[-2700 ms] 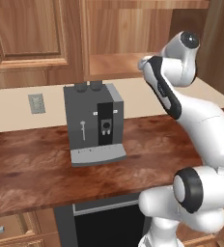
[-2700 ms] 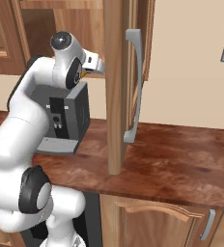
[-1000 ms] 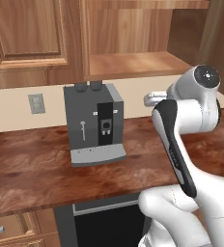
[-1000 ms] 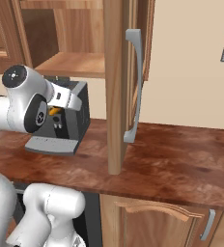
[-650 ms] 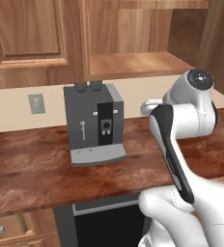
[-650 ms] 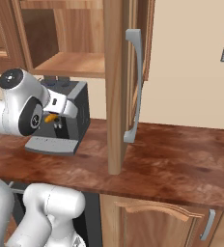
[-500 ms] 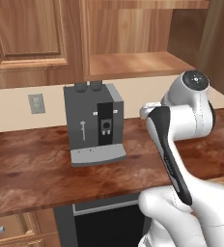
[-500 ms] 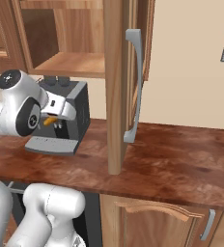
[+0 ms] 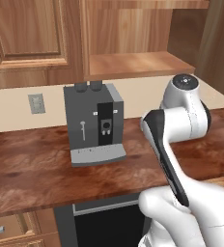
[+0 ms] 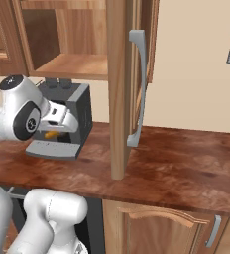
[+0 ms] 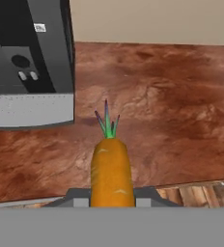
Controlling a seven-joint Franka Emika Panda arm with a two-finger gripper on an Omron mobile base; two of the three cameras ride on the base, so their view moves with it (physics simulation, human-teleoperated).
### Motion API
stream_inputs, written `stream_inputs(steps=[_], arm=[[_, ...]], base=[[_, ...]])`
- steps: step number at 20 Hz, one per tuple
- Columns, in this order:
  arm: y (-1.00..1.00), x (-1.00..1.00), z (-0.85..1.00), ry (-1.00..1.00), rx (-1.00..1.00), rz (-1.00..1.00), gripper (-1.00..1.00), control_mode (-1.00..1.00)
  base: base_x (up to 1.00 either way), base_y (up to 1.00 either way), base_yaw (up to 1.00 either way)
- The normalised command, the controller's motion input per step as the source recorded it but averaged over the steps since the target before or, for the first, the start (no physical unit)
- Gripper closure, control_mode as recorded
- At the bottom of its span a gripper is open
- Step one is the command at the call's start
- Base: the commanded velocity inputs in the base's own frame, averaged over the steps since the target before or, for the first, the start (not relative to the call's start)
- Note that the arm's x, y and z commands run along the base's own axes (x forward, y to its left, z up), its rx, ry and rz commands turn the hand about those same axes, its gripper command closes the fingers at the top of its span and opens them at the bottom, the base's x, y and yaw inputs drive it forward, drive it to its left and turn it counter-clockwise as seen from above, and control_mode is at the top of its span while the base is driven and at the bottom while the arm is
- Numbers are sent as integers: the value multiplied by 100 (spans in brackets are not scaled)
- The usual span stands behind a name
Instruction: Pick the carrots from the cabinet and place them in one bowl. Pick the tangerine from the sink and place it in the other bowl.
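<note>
The gripper (image 11: 112, 202) is clamped on 1 orange carrot (image 11: 111, 176), its green top pointing to 12 o'clock in the hand view. Below it lies the brown wooden counter (image 11: 172, 120), with the grey coffee machine (image 11: 29, 62) at 10 o'clock. The open cabinet (image 9: 133, 62) hangs above.

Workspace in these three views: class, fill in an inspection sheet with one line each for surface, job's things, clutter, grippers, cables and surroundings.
Surface: brown wooden counter, bare around the machine.
Job's things: orange carrot with green top, held in the gripper, above the counter; cabinet door open, the shelf part in view bare.
Clutter: grey coffee machine standing on the counter against the wall.
Grippers: gripper shut on the carrot, right of the coffee machine.
Cables: nothing seen.
Surroundings: wall outlet left of the machine; beige wall; lower drawers and doors under the counter.
</note>
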Motion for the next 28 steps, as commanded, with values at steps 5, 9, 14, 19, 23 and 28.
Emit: stream_inputs(steps=[5, 9, 14, 19, 23, 28], arm=[[-4, -5, -28, 11, 0, 2, 100, -100], [-5, 0, -26, 7, 0, 7, 100, -100], [0, 0, -20, 1, 0, 6, 100, -100], [0, 0, 0, 1, -1, 1, 100, -100], [0, 0, 0, 0, 0, 0, 100, -100], [0, 0, 0, 0, 0, 0, 100, 100]], base=[[0, 0, 0], [0, 0, 0], [0, 0, 0], [0, 0, 0], [0, 0, 0], [0, 0, 0]])
